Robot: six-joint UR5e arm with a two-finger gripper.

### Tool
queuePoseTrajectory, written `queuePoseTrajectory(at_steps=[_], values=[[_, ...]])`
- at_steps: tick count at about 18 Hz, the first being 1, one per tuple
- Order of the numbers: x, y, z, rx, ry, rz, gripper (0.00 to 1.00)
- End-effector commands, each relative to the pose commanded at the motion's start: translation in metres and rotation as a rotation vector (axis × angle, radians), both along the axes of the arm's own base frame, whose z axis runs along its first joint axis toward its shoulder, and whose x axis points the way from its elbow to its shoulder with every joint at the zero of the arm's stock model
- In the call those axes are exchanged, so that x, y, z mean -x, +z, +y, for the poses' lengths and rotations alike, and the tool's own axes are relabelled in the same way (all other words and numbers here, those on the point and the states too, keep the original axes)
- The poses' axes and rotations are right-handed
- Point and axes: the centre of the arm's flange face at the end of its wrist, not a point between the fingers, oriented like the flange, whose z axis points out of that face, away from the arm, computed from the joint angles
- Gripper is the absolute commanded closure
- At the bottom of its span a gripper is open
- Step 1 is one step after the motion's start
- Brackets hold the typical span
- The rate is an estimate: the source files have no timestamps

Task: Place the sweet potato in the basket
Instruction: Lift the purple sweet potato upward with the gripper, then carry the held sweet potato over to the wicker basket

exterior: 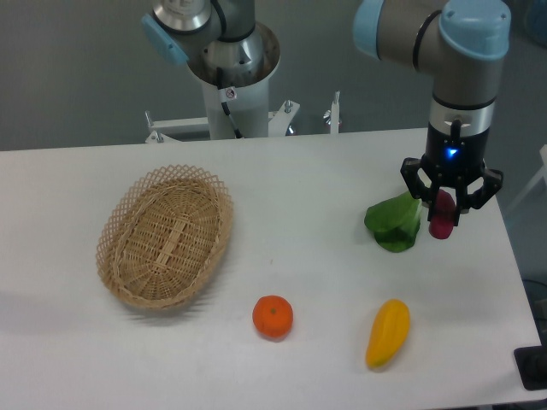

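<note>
The sweet potato [442, 219] is small, slim and dark reddish-purple. It hangs roughly upright between the fingers of the pincer [446, 213] at the right side of the desk [325, 256], its lower end showing below them; it is lifted clear of the surface. The basket [165, 236] is an oval, shallow tan wicker piece with a lacy openwork rim, lying well apart on the left.

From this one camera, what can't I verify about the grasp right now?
- Sweet potato: upper part hidden by the gripper; grip contact unclear.
- Exactly how far it is lifted off the table: cannot tell.
- Green vegetable: right edge behind the gripper.
</note>
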Motion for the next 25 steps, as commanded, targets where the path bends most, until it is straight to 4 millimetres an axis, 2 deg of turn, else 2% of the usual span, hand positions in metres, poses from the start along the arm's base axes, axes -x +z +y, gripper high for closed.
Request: queuePoseTrajectory(at_steps=[5,10,15,16,20,25], values=[[0.0,-0.005,0.001,0.003,0.0,-0.009,0.88],[-0.004,-0.02,0.006,0.039,-0.003,-0.021,0.88],[-0.033,-0.033,0.043,0.047,0.11,-0.058,0.88],[-0.041,-0.036,0.05,0.053,0.124,-0.064,0.88],[-0.091,-0.039,0.101,-0.015,0.217,-0.079,0.88],[-0.187,-0.045,0.166,-0.046,0.254,-0.125,0.88]])
